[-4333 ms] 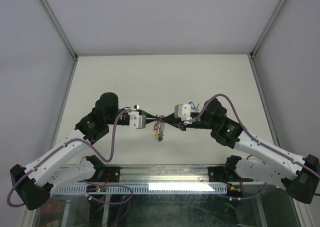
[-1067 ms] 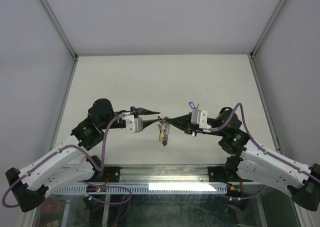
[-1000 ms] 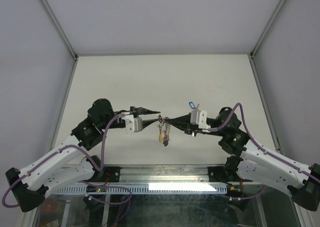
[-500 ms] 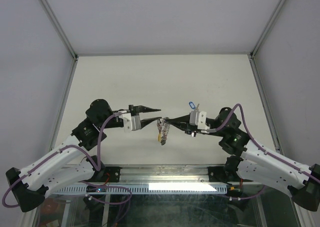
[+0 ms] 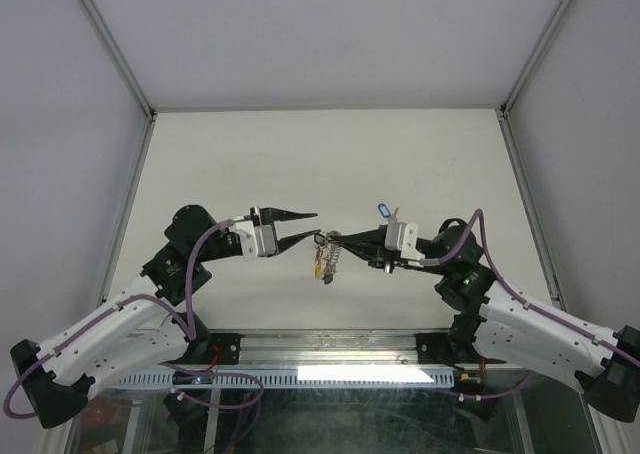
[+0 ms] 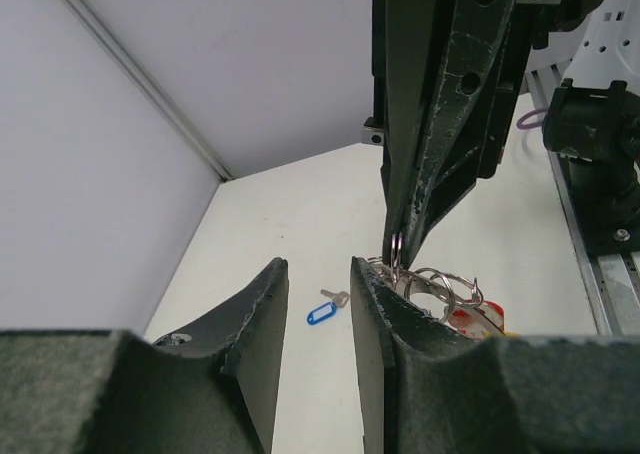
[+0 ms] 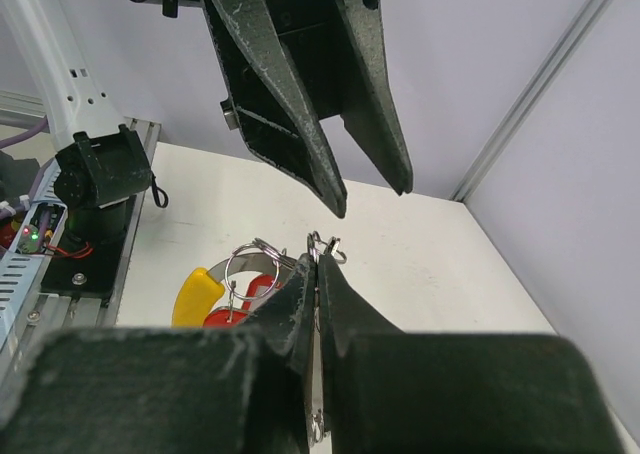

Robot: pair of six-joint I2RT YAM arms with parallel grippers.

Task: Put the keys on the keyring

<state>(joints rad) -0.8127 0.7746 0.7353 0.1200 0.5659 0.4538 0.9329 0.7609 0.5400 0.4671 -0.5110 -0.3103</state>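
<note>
Where the two arms meet above the tabletop (image 5: 300,154), items run as follows.

- Left end effector (image 5: 312,225): jaws parted, nothing between them, tips just beside the keyring (image 5: 326,240).
- Keyring: off the tabletop, pinched in the tips of the right end effector (image 5: 331,238), between the two end effectors.
- Keys (image 5: 321,266): small bunch with yellow and red tags, hanging from the keyring just below the right end effector's tips.
- Right end effector: closed on the keyring.
- Blue-tagged key (image 5: 383,210): lying alone on the tabletop beyond the right end effector, apart from the bunch.
</note>
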